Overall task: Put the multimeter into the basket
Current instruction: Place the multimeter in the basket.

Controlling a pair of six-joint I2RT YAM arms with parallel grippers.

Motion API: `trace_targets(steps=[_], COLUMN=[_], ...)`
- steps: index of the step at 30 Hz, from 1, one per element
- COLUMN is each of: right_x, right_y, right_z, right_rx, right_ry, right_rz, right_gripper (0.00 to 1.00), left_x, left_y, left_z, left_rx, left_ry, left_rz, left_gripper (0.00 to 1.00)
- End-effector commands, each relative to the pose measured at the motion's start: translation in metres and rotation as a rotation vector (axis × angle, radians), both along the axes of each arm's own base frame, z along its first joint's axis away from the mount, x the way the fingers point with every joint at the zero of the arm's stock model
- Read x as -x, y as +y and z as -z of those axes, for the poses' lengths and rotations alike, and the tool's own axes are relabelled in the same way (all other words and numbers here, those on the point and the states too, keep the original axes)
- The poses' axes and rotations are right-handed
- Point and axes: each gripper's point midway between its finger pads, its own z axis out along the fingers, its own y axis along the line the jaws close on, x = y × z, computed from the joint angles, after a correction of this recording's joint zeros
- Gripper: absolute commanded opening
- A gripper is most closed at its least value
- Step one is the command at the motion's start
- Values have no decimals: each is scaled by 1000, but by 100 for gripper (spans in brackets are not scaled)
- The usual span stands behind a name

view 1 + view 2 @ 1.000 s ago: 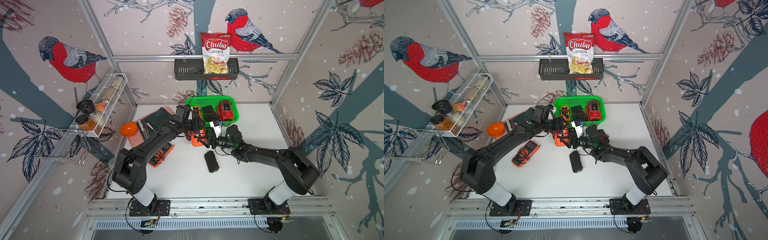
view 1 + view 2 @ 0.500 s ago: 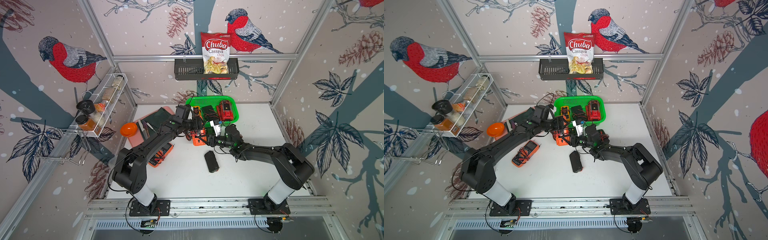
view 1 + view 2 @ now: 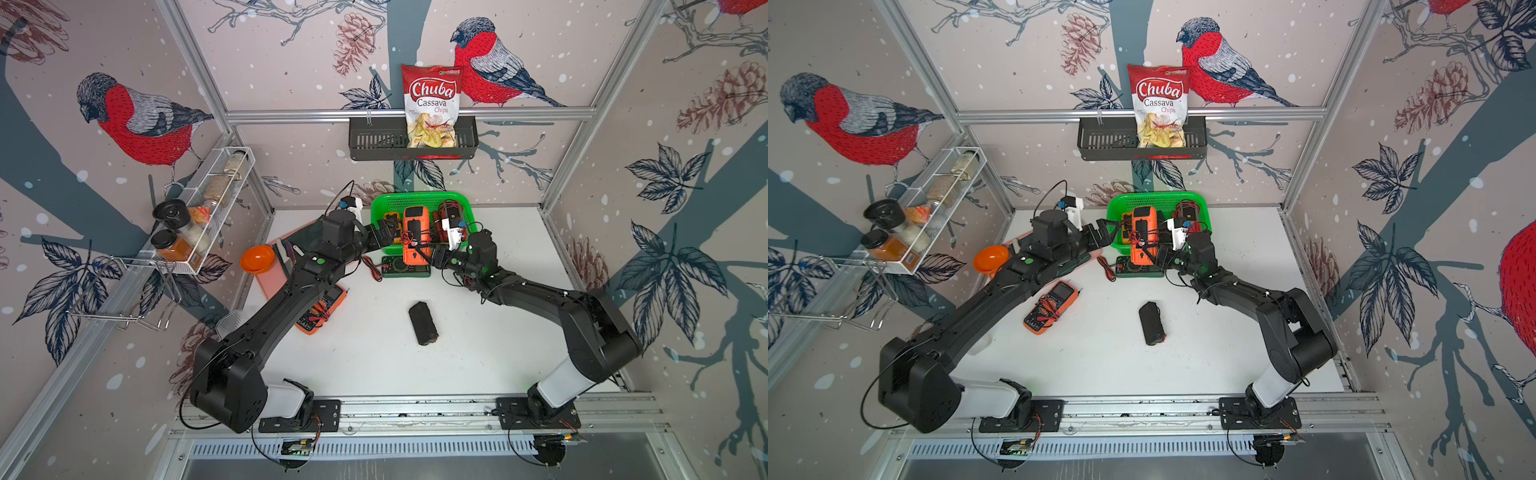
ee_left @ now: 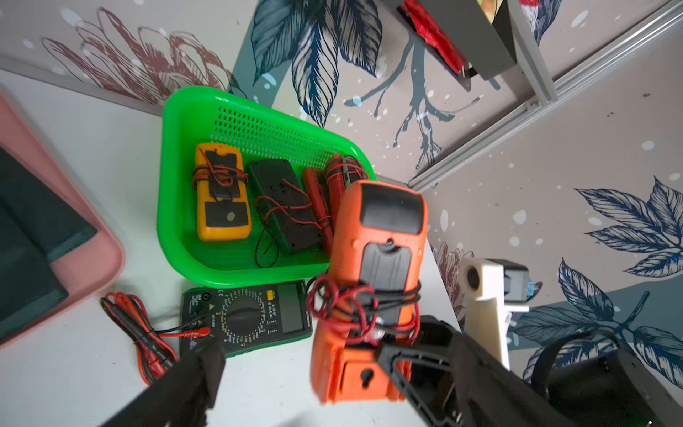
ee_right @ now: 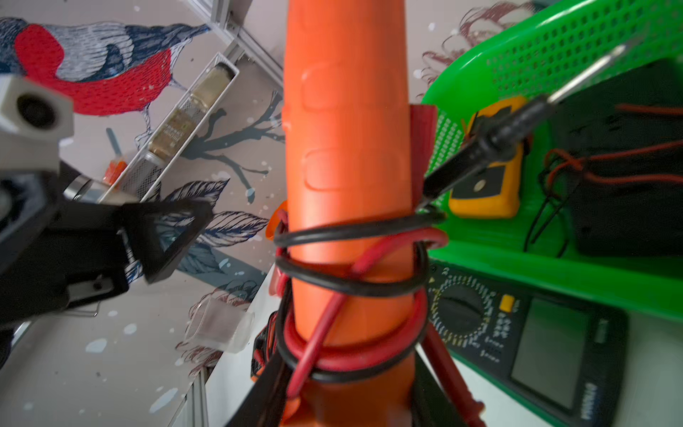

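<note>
Orange bowl: left of centre in both top views, beside the pink tray.
Orange-cased meter: flat on the white table, lower left of centre, with leads coiled on its face.
Left gripper: at the basket's left front corner in the top views. Its fingers are spread wide and grip nothing. In the right wrist view one finger stands clear of the multimeter.
Basket: upper centre, against the back wall. A yellow meter, a black meter and a red meter lie inside.
Multimeter: orange, up off the table, back side up, with red and black leads wound round its middle. Its long axis runs up and down the frame in the top views. The upper end points at the back wall over the basket's front rim, and the lower end hangs over the green meter.
Green meter: flat on the table just below the basket's front rim, long axis left to right.
Black case: alone at the centre of the table.
Right gripper: right of centre, closed on the multimeter's lower end.
</note>
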Motion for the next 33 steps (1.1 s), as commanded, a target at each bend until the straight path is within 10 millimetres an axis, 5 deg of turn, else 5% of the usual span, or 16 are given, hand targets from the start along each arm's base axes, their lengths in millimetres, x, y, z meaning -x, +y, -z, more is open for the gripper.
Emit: trace_targets(steps=[1,6,16,26,33], right_x=[-31,-76,-136,-163,-167], right_y=[-15,-23,-14,-14,-17], right_z=[-22,-24,22,66,93], right_rx=[15,54,150,267,335], right_ry=[-66,-64,2,101,169], right_rz=[75,119,161,196,203], right_gripper=[0,0,0,0,11], left_x=[-1,10,24,22,19], left_y=[23,44,60,57,56], left_z=[-12,7,52,67,71], left_rx=[-17,-59,-102,-110,-105], left_ry=[-86,-69,9,48,60], left_rz=[-104,-169,-213,-203,-201], left_gripper=[98,98,98,98,98])
